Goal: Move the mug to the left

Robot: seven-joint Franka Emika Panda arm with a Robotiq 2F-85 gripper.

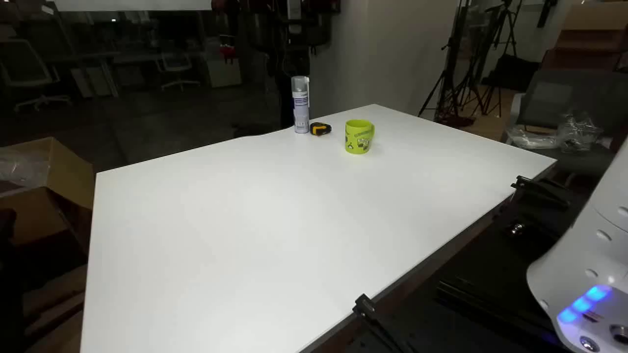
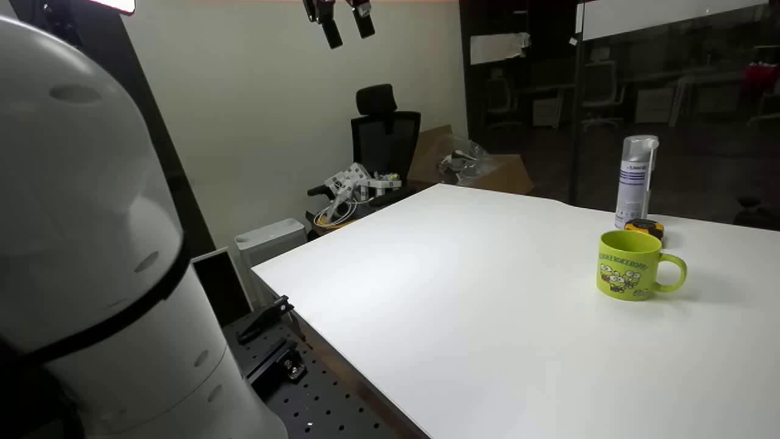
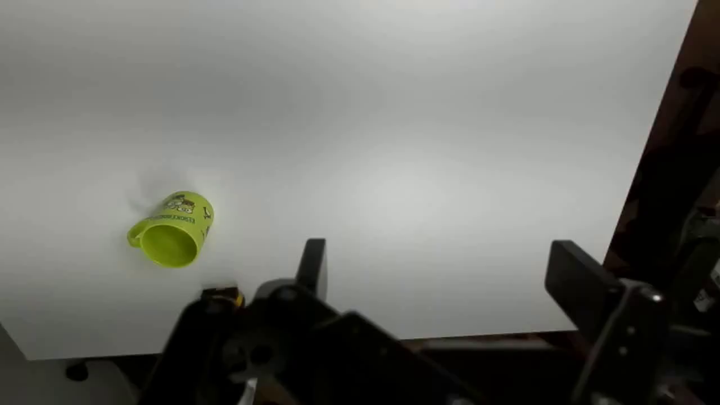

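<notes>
The yellow-green mug (image 1: pixel 357 138) stands upright on the white table (image 1: pixel 235 235), with dark cartoon markings on its side. It shows in both exterior views; its handle points right in an exterior view (image 2: pixel 626 274). In the wrist view the mug (image 3: pixel 194 216) is at the left, with its opening and handle visible. My gripper (image 2: pixel 348 30) hangs high above the table at the top of an exterior view. In the wrist view the gripper (image 3: pixel 436 247) has its two fingers wide apart, with nothing between them. The mug lies outside the fingers, left of the left finger.
A white-and-blue bottle (image 1: pixel 300 110) and a black-and-yellow tape measure (image 1: pixel 320 129) stand close together near the table's far edge, behind the mug. The tape measure (image 3: pixel 225 295) is partly hidden by the gripper in the wrist view. Black clamps (image 1: pixel 365 306) sit at the table's robot-side edge.
</notes>
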